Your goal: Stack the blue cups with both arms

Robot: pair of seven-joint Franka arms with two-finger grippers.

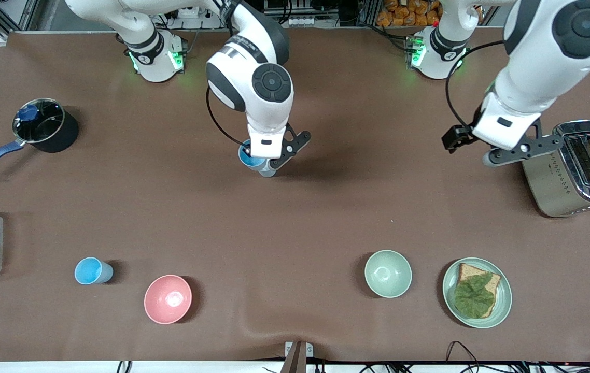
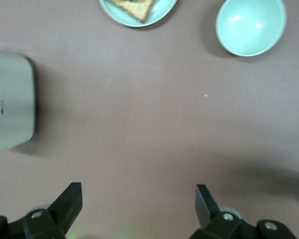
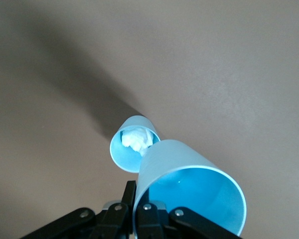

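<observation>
A: Holding a bright blue cup [image 3: 189, 191] by its rim, the right tool [image 1: 269, 165] hangs over a second, duller cup [image 3: 134, 144] standing mid-desk with something white inside. A third blue cup [image 1: 93, 271] stands upright beside the pink bowl [image 1: 168, 299].

B: Step?

A: Nesting, in my judgement; the held cup needs centring over the lower mouth, then lowering.

B: Left tool [image 2: 137, 209]?

A: Moving wide open, empty, above bare desk [image 1: 326, 217] beside the toaster [image 1: 570, 176]. No legible writing.

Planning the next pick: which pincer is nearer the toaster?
Left. The left pincer hangs open right beside the toaster. The right pincer, shut on a blue cup, is over mid-table, well off toward the right arm's end.
</observation>
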